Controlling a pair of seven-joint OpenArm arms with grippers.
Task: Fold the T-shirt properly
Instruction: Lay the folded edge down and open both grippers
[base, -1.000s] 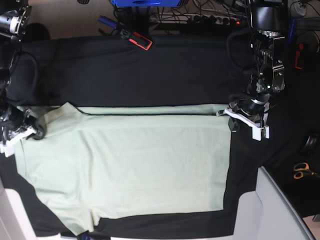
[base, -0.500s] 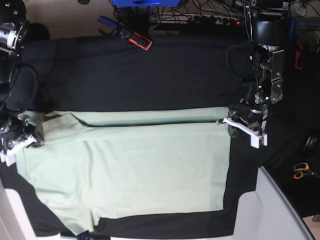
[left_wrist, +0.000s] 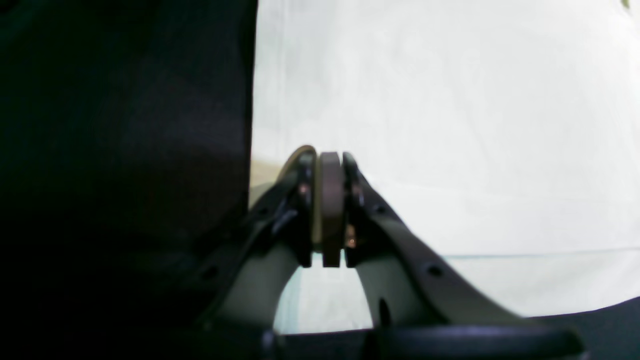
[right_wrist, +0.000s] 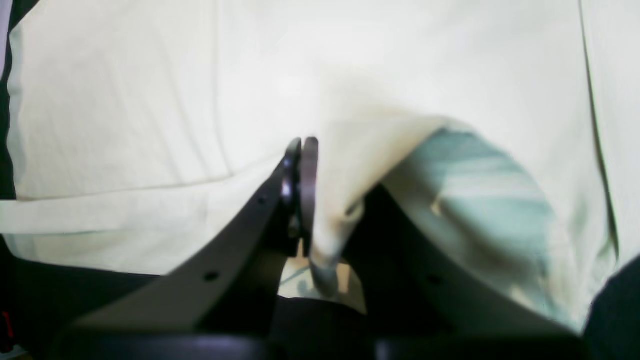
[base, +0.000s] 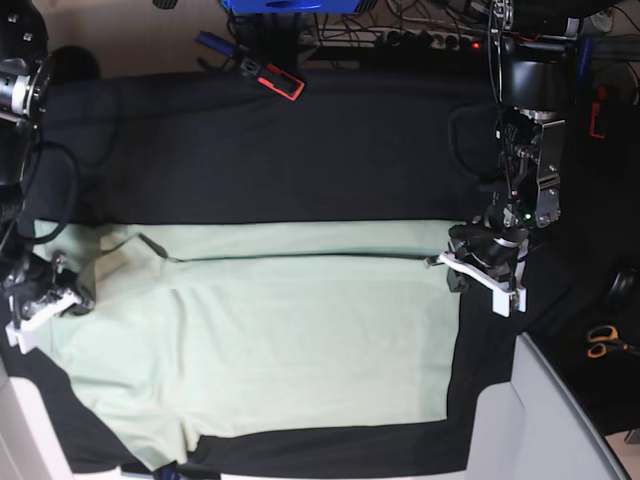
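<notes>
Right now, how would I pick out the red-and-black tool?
Start at the black cloth covering the table and follow its far edge, beyond the T-shirt. The tool lies there at a slant, the only red-trimmed thing on that edge.

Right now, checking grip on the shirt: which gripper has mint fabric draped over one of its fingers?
The right gripper: the pale mint-green cotton T-shirt drapes over its finger; the left gripper's fingers show bare.
</notes>
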